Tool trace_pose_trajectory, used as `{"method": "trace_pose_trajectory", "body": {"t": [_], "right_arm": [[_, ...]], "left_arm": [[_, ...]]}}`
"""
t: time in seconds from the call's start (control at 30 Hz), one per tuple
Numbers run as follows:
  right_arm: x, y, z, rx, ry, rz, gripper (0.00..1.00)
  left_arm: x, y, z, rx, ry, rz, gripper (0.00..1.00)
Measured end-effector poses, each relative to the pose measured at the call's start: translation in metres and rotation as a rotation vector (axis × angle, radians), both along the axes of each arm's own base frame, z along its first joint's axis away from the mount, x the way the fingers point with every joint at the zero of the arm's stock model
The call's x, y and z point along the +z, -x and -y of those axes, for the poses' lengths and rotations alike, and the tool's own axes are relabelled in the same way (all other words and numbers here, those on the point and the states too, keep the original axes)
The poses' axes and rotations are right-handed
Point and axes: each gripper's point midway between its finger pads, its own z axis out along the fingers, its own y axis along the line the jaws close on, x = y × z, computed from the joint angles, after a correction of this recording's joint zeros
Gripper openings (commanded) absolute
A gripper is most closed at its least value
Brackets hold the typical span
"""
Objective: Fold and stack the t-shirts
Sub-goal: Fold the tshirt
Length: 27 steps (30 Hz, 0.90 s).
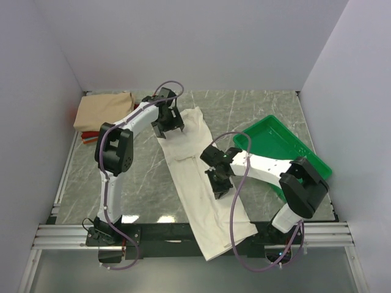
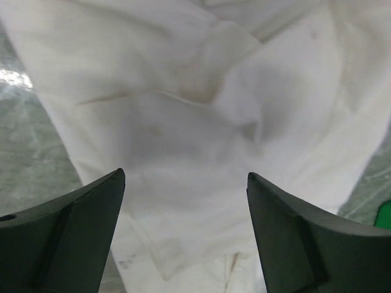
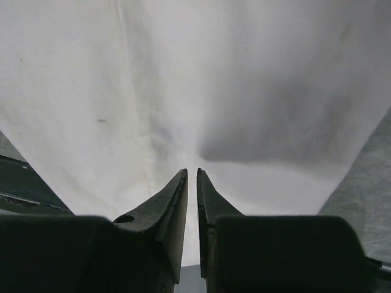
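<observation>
The cream t-shirt (image 1: pixel 198 195) lies as a long narrow strip running diagonally across the marble table, and its near end hangs over the front edge. My left gripper (image 1: pixel 170 128) hovers open over the strip's far end, and creased cloth (image 2: pixel 201 104) shows between its wide-set fingers (image 2: pixel 185 174). My right gripper (image 1: pixel 221 190) sits over the middle of the strip with its jaws almost together. Nothing is pinched between them, and smooth cloth (image 3: pixel 183 79) shows beyond the tips (image 3: pixel 190 171). A folded tan t-shirt (image 1: pixel 104 110) rests on a red one (image 1: pixel 87 140) at the far left.
A green plastic tray (image 1: pixel 275 137) stands at the right, just behind my right arm. White walls close in the back and both sides. A metal rail (image 1: pixel 183 232) runs along the near edge.
</observation>
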Motion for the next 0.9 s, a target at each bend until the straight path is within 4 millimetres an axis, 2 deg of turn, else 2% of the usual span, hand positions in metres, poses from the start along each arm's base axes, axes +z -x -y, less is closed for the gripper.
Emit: {"method": "trace_pose_trajectory", "body": {"t": [0.1,0.27,0.57,0.7,0.9], "right_arm": [[-0.007,-0.003,-0.004,0.022,-0.006,0.002,0.18],[-0.022,-0.002,-0.008,0.052,0.001,-0.036,0.18],[-0.023,-0.012,-0.022,0.097,0.017,-0.101,0.18],[-0.021,-0.028,-0.034,0.092,0.009,-0.108,0.18],[-0.019,-0.076,-0.050,0.049,-0.016,-0.082,0.18]], "left_arm": [[-0.012,-0.003,-0.014,0.036,0.004,-0.037,0.86],[-0.030,-0.008,-0.022,0.060,0.015,-0.076,0.86],[-0.029,-0.039,-0.028,0.105,0.069,-0.049,0.86],[-0.026,-0.064,-0.031,0.119,0.117,-0.002,0.86],[-0.019,-0.117,-0.033,0.124,0.217,0.119,0.86]]}}
